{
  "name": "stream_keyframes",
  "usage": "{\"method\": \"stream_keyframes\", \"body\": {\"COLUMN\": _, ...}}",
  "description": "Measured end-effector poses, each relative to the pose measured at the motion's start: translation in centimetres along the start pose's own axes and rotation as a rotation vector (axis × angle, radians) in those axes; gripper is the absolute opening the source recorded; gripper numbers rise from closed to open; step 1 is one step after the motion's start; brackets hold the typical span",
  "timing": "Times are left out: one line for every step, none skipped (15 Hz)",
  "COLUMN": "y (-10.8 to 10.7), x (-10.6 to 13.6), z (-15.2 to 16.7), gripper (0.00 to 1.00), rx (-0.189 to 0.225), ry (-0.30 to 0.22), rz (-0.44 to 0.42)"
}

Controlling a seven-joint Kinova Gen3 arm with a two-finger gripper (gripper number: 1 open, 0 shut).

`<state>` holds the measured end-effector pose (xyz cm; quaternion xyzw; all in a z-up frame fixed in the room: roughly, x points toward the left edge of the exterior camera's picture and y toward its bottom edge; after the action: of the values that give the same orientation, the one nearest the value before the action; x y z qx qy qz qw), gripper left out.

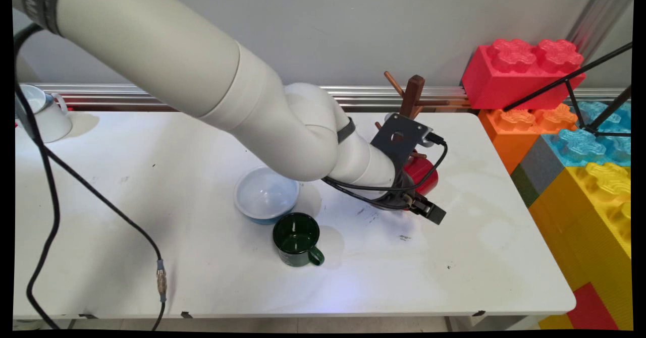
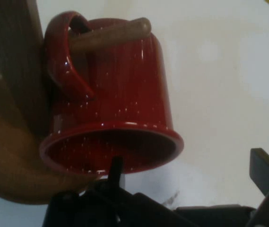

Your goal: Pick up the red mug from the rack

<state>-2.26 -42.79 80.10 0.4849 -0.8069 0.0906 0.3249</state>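
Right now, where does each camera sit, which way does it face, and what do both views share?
Main view: above the table's near side, looking down across it to the wall; shows the arm and gripper.
Hand view: on the hand, looking along the open gripper at the red mug; its fingers show.
Shared: the red mug hung on the wooden rack.
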Motion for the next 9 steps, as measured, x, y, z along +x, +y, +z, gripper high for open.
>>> {"method": "stream_keyframes", "body": {"y": -0.1, "x": -0.2, "z": 0.3, "gripper": 1.00, "rx": -0.009, "ry": 0.015, "rz": -0.009}}
{"method": "stream_keyframes", "body": {"y": -0.2, "x": -0.3, "z": 0.4, "gripper": 1.00, "rx": -0.015, "ry": 0.026, "rz": -0.017}}
{"method": "stream_keyframes", "body": {"y": -0.3, "x": -0.5, "z": 0.6, "gripper": 1.00, "rx": -0.021, "ry": 0.037, "rz": -0.025}}
{"method": "stream_keyframes", "body": {"y": -0.4, "x": -0.6, "z": 0.7, "gripper": 1.00, "rx": -0.026, "ry": 0.045, "rz": -0.032}}
{"method": "stream_keyframes", "body": {"y": -0.4, "x": -0.7, "z": 0.9, "gripper": 1.00, "rx": -0.030, "ry": 0.053, "rz": -0.039}}
{"method": "stream_keyframes", "body": {"y": -0.6, "x": -0.9, "z": 1.1, "gripper": 1.00, "rx": -0.035, "ry": 0.064, "rz": -0.048}}
{"method": "stream_keyframes", "body": {"y": -0.7, "x": -1.0, "z": 1.2, "gripper": 1.00, "rx": -0.038, "ry": 0.071, "rz": -0.058}}
{"method": "stream_keyframes", "body": {"y": -0.7, "x": -1.1, "z": 1.3, "gripper": 1.00, "rx": -0.039, "ry": 0.077, "rz": -0.066}}
{"method": "stream_keyframes", "body": {"y": -0.9, "x": -1.2, "z": 1.4, "gripper": 1.00, "rx": -0.041, "ry": 0.084, "rz": -0.079}}
